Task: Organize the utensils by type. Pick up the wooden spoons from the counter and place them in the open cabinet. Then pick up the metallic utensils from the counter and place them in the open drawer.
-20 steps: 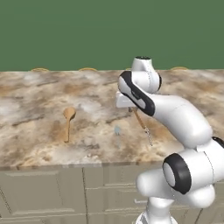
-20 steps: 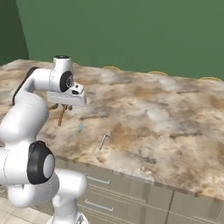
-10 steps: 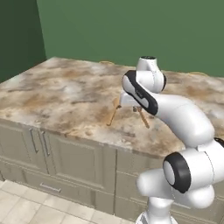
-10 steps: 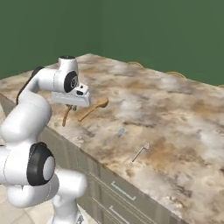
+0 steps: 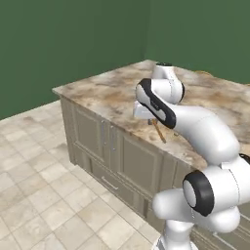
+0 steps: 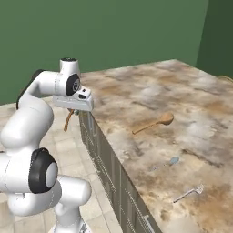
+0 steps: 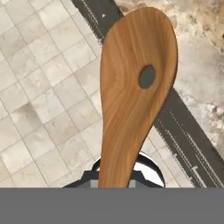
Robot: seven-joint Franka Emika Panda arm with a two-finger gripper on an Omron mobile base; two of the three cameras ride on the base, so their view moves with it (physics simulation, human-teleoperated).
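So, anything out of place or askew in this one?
Nothing stands out. The gripper holds one wooden spoon off the counter edge, over the floor; the other wooden spoon, the silver spoon and the fork lie flat.

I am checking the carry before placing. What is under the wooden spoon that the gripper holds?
Under the held wooden spoon, the hand view shows the tiled floor and the counter edge with its cupboard fronts. The spoon's blade covers part of both, and its handle end is hidden in the gripper.

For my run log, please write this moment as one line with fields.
gripper: shut on darker wooden spoon | held beyond counter edge, above floor | still on counter: paler wooden spoon, silver spoon, fork
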